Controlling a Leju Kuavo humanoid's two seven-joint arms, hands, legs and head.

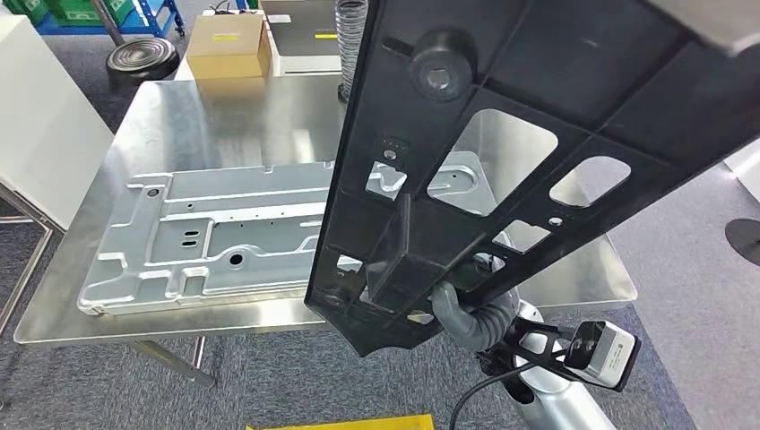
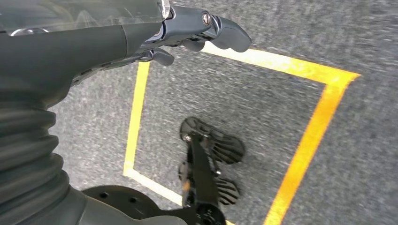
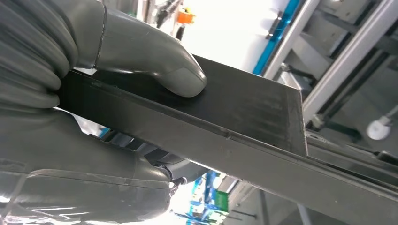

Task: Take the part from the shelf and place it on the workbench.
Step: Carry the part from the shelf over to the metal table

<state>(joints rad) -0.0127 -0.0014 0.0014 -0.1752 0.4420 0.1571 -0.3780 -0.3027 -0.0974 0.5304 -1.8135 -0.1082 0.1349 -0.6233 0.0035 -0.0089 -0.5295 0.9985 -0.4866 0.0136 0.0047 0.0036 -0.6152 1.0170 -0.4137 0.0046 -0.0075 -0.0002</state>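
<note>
Black part (image 1: 538,134) in right hand (image 3: 117,70)

The workbench (image 1: 170,107) is a stainless-steel table with a polished, reflective top and rounded corners, standing on thin metal legs over grey carpet (image 1: 81,394). A large stamped sheet-metal panel (image 1: 215,242), light grey with ribs, slots and holes, lies flat on the top, towards the near edge and reaching almost to the left front corner. At the far edge a brown cardboard box (image 1: 228,47) with a yellow label stands upright, apparently on the top; just beside it is a dark grey box. Yellow tape lines (image 2: 309,136) mark a rectangle on the carpet.
</note>
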